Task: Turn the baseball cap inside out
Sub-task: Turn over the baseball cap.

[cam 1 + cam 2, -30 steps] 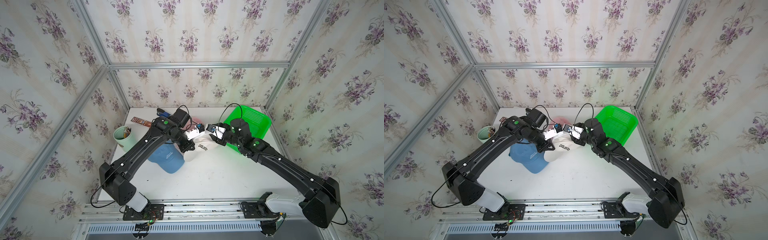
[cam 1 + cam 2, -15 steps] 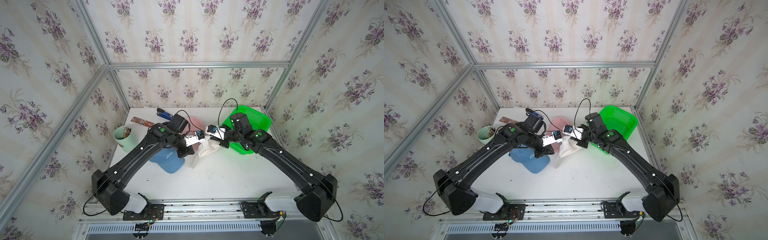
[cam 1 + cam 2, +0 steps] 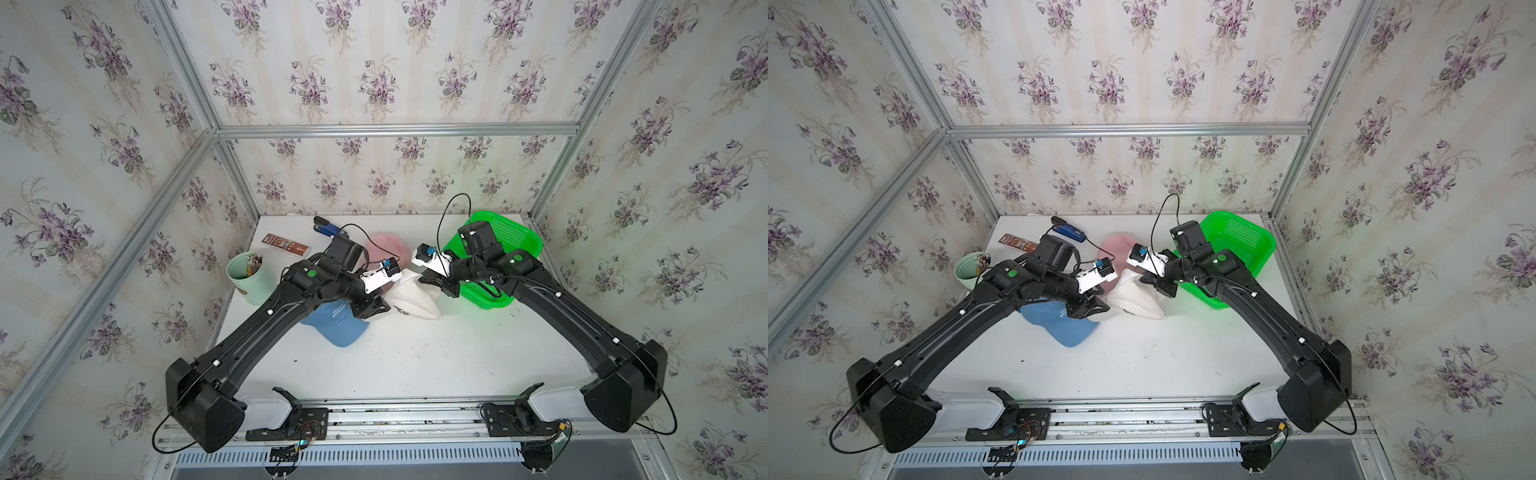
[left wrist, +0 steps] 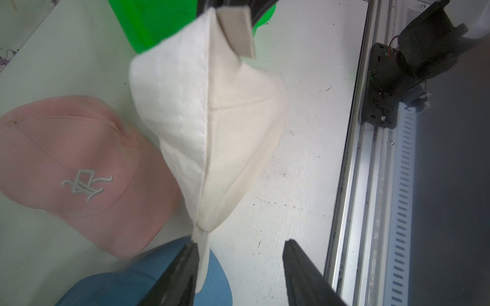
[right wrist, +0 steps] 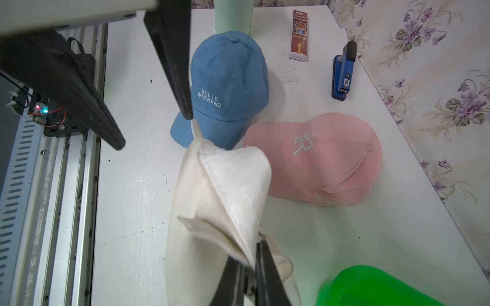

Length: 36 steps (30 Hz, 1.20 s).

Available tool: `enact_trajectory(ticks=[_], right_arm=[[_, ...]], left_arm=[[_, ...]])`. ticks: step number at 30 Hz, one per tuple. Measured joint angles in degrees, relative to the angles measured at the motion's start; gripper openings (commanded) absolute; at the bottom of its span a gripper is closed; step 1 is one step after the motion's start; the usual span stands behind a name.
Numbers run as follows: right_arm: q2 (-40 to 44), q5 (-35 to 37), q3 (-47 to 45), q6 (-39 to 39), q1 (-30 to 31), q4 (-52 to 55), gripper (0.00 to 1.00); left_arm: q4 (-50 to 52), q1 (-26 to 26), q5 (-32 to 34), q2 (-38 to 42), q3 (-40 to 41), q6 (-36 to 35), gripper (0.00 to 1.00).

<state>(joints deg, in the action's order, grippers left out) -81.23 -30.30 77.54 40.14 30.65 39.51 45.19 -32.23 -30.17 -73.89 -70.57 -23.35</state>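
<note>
Overhead, in both top views, the white cap [image 3: 411, 297] was seen mid-bench [image 3: 415, 365], between the blue cap [image 3: 340, 328] and the green basket [image 3: 519, 241]. Its upper edge was raised by the right tool [image 3: 429, 280], and its lower part hung clear of the bench. From the left wrist, the left tool [image 4: 241, 243] was shown spread, gripping nothing, with one finger [image 4: 183, 270] only brushed by a twisted corner of the cap. Pale lining was exposed beside the outer cloth. From the right wrist, the right tool was shown pinching the cap's rim near the strap. The turning was judged partly done. A hold by the left tool on the opposite rim would best be taken squarely, so that the crown could be pushed through without the pinch being dragged loose.
</note>
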Motion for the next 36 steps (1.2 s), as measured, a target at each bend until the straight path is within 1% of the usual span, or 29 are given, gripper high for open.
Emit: enact_trajectory(ticks=[2,5,6,9,10,12,13,21,31,34,35,36], right_arm=[[-0.79,-0.81,1.49,-1.38,-1.49,1.49,0.0],[-0.9,-1.79,1.79,-2.93,-1.75,2.49,0.0],[-0.59,-2.36,1.62,-3.37,-1.62,2.69,0.0],[0.98,-3.8,0.5,-4.52,-1.77,3.02,0.0],[1.44,-4.0,0.22,-4.87,-1.77,3.1,0.0],[2.21,-4.55,-0.11,-5.68,-1.79,3.17,0.0],[2.36,-4.76,-0.11,-5.9,-1.79,3.17,0.0],[2.56,-5.51,0.02,-8.13,-1.77,3.08,0.0],[4.37,-7.69,2.16,-8.37,-1.81,2.67,0.0],[4.35,-8.13,3.23,-8.17,-1.86,2.69,0.0],[4.31,-8.28,3.63,-8.11,-1.9,2.69,0.0],[4.24,-8.46,3.89,-7.96,-1.95,2.69,0.0]], left_arm=[[-2.34,0.0,0.02,1.95,2.49,1.42,0.69],[-5.25,0.0,1.16,2.8,4.26,2.27,0.75],[-6.03,0.0,2.08,2.34,4.28,2.34,0.78],[-8.33,0.0,4.31,0.07,4.22,2.32,0.81],[-8.63,0.0,4.44,-0.66,4.09,2.27,0.82],[-9.14,0.04,4.37,-2.43,3.5,2.03,0.88],[-9.51,0.04,4.09,-2.93,3.37,1.79,0.88],[-13.2,-0.39,-1.05,-1.66,6.45,1.9,0.83],[-13.73,-0.44,-2.54,-2.75,7.72,1.84,0.76],[-14.82,-0.44,-2.71,-2.91,8.31,1.86,0.69],[-15.21,-0.44,-2.86,-2.91,8.57,1.88,0.62],[-15.5,-0.44,-3.02,-2.89,8.76,1.92,0.5]])
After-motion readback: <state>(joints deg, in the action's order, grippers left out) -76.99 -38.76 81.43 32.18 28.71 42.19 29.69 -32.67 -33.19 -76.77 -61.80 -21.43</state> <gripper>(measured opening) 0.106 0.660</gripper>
